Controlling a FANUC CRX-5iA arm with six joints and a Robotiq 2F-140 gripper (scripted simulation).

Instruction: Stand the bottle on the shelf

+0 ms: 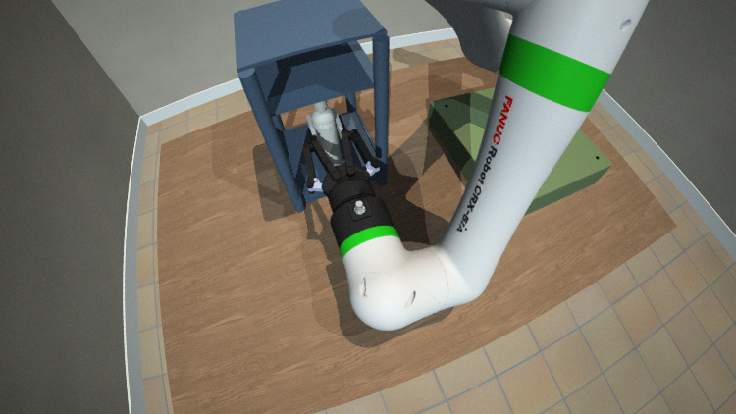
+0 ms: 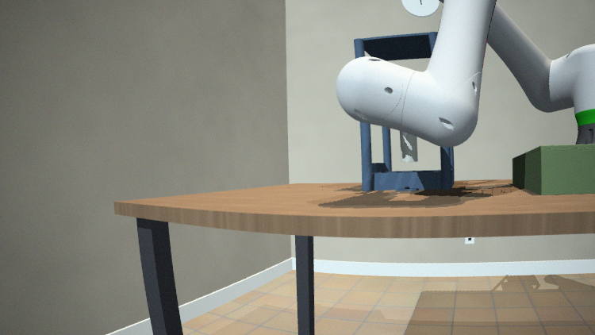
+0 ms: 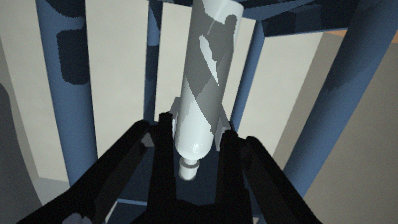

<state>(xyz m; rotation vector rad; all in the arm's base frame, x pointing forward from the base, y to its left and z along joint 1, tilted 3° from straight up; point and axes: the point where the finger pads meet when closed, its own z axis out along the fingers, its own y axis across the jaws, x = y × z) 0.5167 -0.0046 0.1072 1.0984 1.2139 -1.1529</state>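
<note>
The white bottle [image 1: 323, 127] [image 2: 408, 149] [image 3: 205, 85] is upright, cap up, inside the lower compartment of the blue shelving unit [image 1: 381, 97] [image 2: 366, 145] [image 3: 69, 90]. Its base hangs a little above the compartment floor in the exterior view. My black gripper [image 1: 330, 141] [image 3: 196, 129] reaches in from the unit's front and is shut on the bottle's body, a finger on each side. In the wrist view the picture is inverted, so the cap points down. In the exterior view the arm's elbow hides the gripper.
The unit's four posts stand close around the bottle and fingers. A green box [image 1: 576, 164] [image 2: 557, 168] sits on the wooden table [image 1: 232, 283] [image 2: 291, 208] to the right of the unit. The arm's elbow hangs over the table in front of the unit.
</note>
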